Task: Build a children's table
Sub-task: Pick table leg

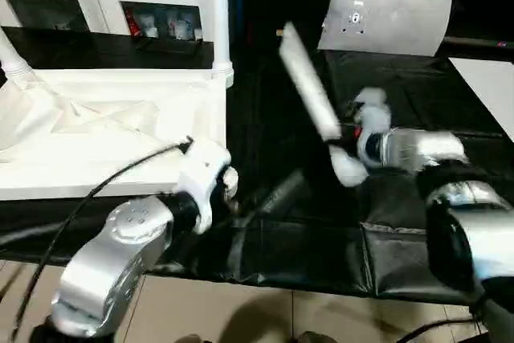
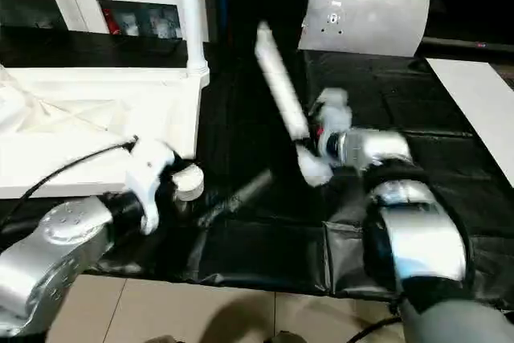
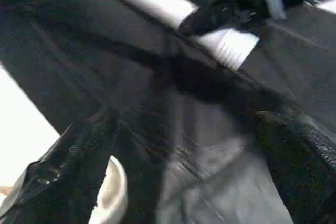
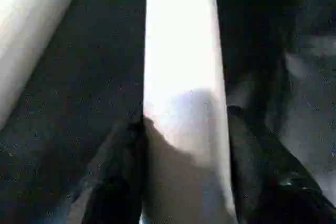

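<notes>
A long, smooth white tube leg (image 1: 309,86), tapered and ending in a ribbed, flared end, was held tilted above the middle of the black padded work surface (image 1: 401,255) by the right gripper (image 4: 184,129); in the right wrist view its two black fingers (image 4: 118,182) were seen pressed against either side of the tube. The white plastic table top (image 1: 104,138) was laid upside down at the surface's left edge, its ribbed underside showing, and one leg (image 1: 221,14) stood upright in the round socket at its far right corner. The left gripper (image 3: 178,177) was held low over the surface just beside the top's near right corner, its fingers spread wide apart with nothing between them. The mat looked glossy and creased. White cabinets (image 1: 104,6) were seen beyond it and pale floor tiles (image 1: 265,315) at its near edge. The ribbing on the flared end was made out in the left wrist view.
</notes>
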Robot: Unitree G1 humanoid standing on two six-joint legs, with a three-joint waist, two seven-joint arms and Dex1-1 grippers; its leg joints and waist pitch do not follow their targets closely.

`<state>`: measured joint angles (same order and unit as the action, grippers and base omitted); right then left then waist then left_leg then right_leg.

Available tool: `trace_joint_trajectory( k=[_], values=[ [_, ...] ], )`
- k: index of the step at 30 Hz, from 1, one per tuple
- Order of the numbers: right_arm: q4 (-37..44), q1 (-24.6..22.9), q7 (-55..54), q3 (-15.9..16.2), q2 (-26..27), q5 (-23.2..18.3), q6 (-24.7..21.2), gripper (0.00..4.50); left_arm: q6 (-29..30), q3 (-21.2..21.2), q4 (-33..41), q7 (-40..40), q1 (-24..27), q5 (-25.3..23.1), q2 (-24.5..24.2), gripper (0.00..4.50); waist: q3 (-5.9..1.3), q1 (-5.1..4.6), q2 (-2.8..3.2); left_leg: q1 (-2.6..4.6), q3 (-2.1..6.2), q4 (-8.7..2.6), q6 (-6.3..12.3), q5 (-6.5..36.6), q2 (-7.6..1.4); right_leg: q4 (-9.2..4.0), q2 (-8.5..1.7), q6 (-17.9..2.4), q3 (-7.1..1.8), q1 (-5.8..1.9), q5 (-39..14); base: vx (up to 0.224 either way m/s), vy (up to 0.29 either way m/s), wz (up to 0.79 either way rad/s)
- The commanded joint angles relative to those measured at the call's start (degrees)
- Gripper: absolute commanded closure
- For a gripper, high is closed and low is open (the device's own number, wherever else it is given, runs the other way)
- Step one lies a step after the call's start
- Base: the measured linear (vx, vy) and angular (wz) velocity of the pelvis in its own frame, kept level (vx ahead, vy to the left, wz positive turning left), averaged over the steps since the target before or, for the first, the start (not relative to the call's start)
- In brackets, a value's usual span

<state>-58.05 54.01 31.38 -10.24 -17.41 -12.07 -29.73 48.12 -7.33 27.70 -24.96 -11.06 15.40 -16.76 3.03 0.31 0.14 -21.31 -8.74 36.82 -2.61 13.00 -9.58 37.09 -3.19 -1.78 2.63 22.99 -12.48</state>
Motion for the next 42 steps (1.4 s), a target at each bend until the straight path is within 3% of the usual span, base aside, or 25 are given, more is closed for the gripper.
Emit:
trace_joint_trajectory(
  k=[1, 3, 5, 6, 7, 9, 12, 13, 15, 16, 21, 26, 34, 39, 40, 41, 42],
  values=[
    [7.9, -2.2, 3.0, -3.7, 1.4, -4.8, 4.7, 2.61, -0.4, 2.4, -1.0, 2.1, -1.2, 0.9, 1.8, 0.00, -3.91, 0.36, -0.60, -0.08, 0.01, -3.86, 4.95, 0.7, -2.84, -3.79, -4.25, -15.6, -2.63, -3.86, 1.5, 0.000, 0.000, 0.00],
    [12.6, -4.4, 5.2, -5.8, 2.3, -8.0, 3.5, 2.61, -1.2, 3.7, -1.5, 2.7, -2.0, 1.7, 3.0, 0.00, -3.89, 0.37, -0.56, -0.09, 0.04, -3.89, 5.76, 0.7, -2.73, -4.01, -4.14, -15.6, -2.57, -3.83, 1.0, 0.000, 0.000, 0.00],
    [25.7, -11.0, 12.2, -10.4, 4.6, -18.0, -2.8, 2.61, -4.0, 8.9, -3.2, 3.5, -5.9, 7.0, 7.8, 0.00, -4.01, 0.54, -0.41, 0.02, 0.19, -3.93, 6.35, 0.4, -2.91, -3.96, -4.13, -15.6, -2.61, -3.96, 1.6, 0.000, 0.000, 0.00],
    [25.7, -11.0, 12.2, -10.4, 4.6, -18.0, -2.8, 2.61, -4.0, 8.9, -3.2, 3.5, -5.9, 7.0, 7.8, 0.00, -3.94, 0.77, -0.35, 0.17, 0.08, -3.96, 6.65, 0.4, -2.87, -4.22, -4.06, -15.5, -2.63, -3.87, 1.8, 0.000, 0.000, 0.00],
    [32.7, -15.1, 15.2, -10.9, 5.7, -23.0, -5.5, 2.61, -3.8, 11.4, -3.7, 2.9, -8.6, 10.9, 9.8, 0.00, -3.87, 0.93, -0.42, 0.12, 0.18, -4.11, 6.86, 0.1, -2.87, -4.18, -4.03, -15.5, -2.60, -3.92, 2.0, 0.000, 0.000, 0.00],
    [38.5, -18.5, 16.6, -10.9, 6.6, -27.1, -7.6, 2.61, -2.8, 12.4, -4.0, 1.4, -10.8, 13.9, 10.8, 0.00, -3.94, 1.50, -0.46, 0.31, 0.30, -4.17, 6.76, 0.4, -3.10, -4.18, -4.20, -15.4, -2.52, -3.73, 0.8, 0.000, 0.000, 0.00],
    [43.9, -21.3, 17.5, -11.0, 7.5, -31.1, -9.5, 2.62, -2.1, 13.4, -4.7, 0.4, -13.5, 16.6, 12.1, 0.00, -3.57, 1.71, -0.51, 0.32, 0.17, -4.41, 5.38, 1.8, -2.92, -4.82, -4.13, -14.1, -2.55, -3.50, -3.9, 0.000, 0.000, 0.00],
    [46.7, -23.0, 18.3, -10.4, 8.0, -32.4, -9.9, 2.62, -1.2, 14.8, -5.9, 0.4, -15.8, 20.1, 14.0, 0.00, -3.58, 1.71, -0.57, 0.24, 0.19, -4.43, 4.47, 2.1, -2.91, -4.85, -4.22, -13.5, -2.61, -3.56, -5.4, 0.000, 0.000, 0.00],
    [46.8, -23.1, 18.3, -10.4, 8.0, -32.4, -9.9, 2.62, -1.1, 14.9, -5.9, 0.4, -15.9, 20.2, 14.1, 0.00, -3.49, 1.79, -0.47, 0.29, 0.10, -4.39, 3.63, 2.8, -2.72, -5.13, -4.15, -13.0, -2.62, -3.46, -6.9, 0.000, 0.000, 0.00],
    [50.7, -25.2, 18.9, -9.7, 8.6, -33.5, -11.3, 2.62, -0.1, 16.1, -7.2, 0.5, -18.2, 23.8, 16.0, 0.00, -3.32, 1.73, -0.05, 0.21, 0.16, -4.48, 2.79, 3.6, -2.57, -5.36, -4.13, -12.1, -2.69, -3.45, -9.0, 0.000, 0.000, 0.00],
    [57.0, -28.0, 18.8, -8.0, 8.4, -36.6, -14.1, 2.62, 1.9, 16.7, -8.5, 0.2, -20.4, 28.3, 16.9, 0.00, -3.46, 1.66, -0.24, 0.08, 0.40, -4.65, 2.35, 3.1, -2.55, -5.52, -3.99, -10.9, -2.60, -3.54, -8.7, 0.000, 0.000, 0.00],
    [60.4, -29.5, 20.2, -7.1, 7.8, -39.8, -16.3, 2.62, 3.3, 16.6, -11.0, -0.6, -22.9, 30.4, 16.6, 0.00, -3.21, 1.72, -0.54, 0.11, 0.31, -4.75, 2.01, 4.1, -2.40, -6.08, -3.94, -9.2, -2.64, -3.38, -12.8, 0.000, 0.000, 0.00],
    [61.9, -31.4, 23.7, -4.6, 6.3, -42.6, -19.9, 2.62, 3.6, 17.5, -18.1, -5.2, -24.8, 35.0, 16.7, 0.00, -3.45, 1.90, -0.66, 0.10, 0.35, -4.82, 2.40, 1.7, -2.52, -5.96, -4.05, -9.5, -2.58, -3.42, -9.8, 0.000, 0.000, 0.00],
    [62.1, -32.0, 23.8, -2.7, 5.4, -41.2, -19.2, 2.62, 3.7, 15.1, -18.9, -9.8, -24.0, 34.7, 14.2, 0.39, -3.70, 1.98, -0.50, 0.14, 0.35, -4.92, 3.27, -0.7, -2.76, -5.34, -4.34, -11.4, -2.58, -3.58, -3.8, 0.000, 0.000, 0.00],
    [62.0, -31.9, 22.6, -1.4, 5.2, -38.0, -16.6, 2.62, 2.4, 13.9, -18.5, -10.0, -23.9, 33.2, 13.1, 0.39, -3.66, 2.00, -0.16, 0.12, 0.36, -4.94, 3.13, -0.5, -2.76, -5.37, -4.34, -11.7, -2.56, -3.60, -3.6, 0.000, 0.000, 0.00],
    [62.0, -31.9, 22.2, -1.1, 5.2, -37.1, -15.8, 2.62, 2.1, 13.7, -18.3, -10.0, -23.9, 32.8, 13.0, 0.57, -3.67, 2.04, -0.28, 0.07, 0.43, -4.99, 2.86, -0.3, -2.92, -5.35, -4.43, -11.6, -2.53, -3.57, -3.8, 0.000, 0.000, 0.00],
    [61.5, -31.6, 19.5, 0.3, 5.8, -32.3, -11.2, 2.62, 0.0, 12.1, -17.5, -9.2, -23.6, 30.1, 12.0, 0.69, -3.60, 2.02, -0.47, 0.12, 0.41, -5.06, 2.44, 0.1, -2.97, -5.45, -4.48, -11.2, -2.56, -3.56, -4.4, 0.000, 0.000, 0.00]
  ],
)
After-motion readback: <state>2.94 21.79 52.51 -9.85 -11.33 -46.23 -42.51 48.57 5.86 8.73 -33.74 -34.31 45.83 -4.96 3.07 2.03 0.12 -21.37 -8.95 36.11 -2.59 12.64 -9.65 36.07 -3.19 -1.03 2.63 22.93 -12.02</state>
